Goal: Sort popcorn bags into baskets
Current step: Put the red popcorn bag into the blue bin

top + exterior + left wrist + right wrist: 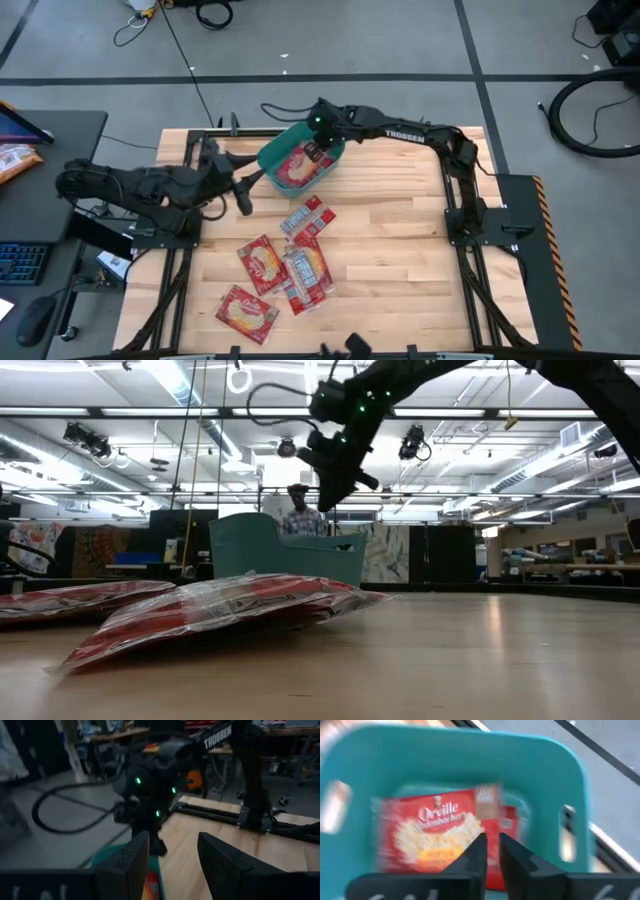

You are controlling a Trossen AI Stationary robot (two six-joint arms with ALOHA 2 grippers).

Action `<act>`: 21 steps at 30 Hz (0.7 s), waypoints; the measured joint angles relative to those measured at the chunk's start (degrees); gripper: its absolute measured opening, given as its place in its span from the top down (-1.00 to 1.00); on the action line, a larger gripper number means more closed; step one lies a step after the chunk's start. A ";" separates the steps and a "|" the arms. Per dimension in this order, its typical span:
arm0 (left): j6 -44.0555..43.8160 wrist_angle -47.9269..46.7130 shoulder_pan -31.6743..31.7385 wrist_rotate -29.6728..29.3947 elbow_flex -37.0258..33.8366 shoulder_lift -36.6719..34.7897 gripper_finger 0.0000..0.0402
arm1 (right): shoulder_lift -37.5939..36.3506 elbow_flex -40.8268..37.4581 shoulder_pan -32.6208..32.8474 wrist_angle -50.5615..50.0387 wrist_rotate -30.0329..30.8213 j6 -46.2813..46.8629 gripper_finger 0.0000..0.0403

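Our right gripper [312, 150] hovers over the teal tub [300, 160] at upper centre, fingers nearly closed on nothing; at least two bags lie inside. Loose popcorn bags [290, 265] lie below it, nearer our left gripper [242, 200], open and empty.

A teal plastic basket [300, 160], rectangular with rounded corners, sits near the far edge of the worktop and is turned at an angle to it. A red popcorn bag [437, 832] with a cream panel lies flat inside, partly over another. The other popcorn bags [295, 265] lie flat on the wood nearer the front: several overlap in a loose cluster, one [247, 311] lies a little apart near the front edge.
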 joint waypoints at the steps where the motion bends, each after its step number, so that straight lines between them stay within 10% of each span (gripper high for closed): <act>1: -1.83 -0.65 0.07 -0.03 0.00 0.61 0.12 | 0.00 0.00 -0.74 -1.01 -0.19 -1.01 0.65; 10: -16.71 -12.84 0.07 16.13 -0.01 3.93 0.02 | -2.41 3.41 -4.28 -14.09 -15.94 -10.54 0.30; 21: -36.09 -18.90 0.09 27.81 0.04 10.05 0.02 | -7.91 3.41 2.09 -17.56 -16.22 -26.34 0.30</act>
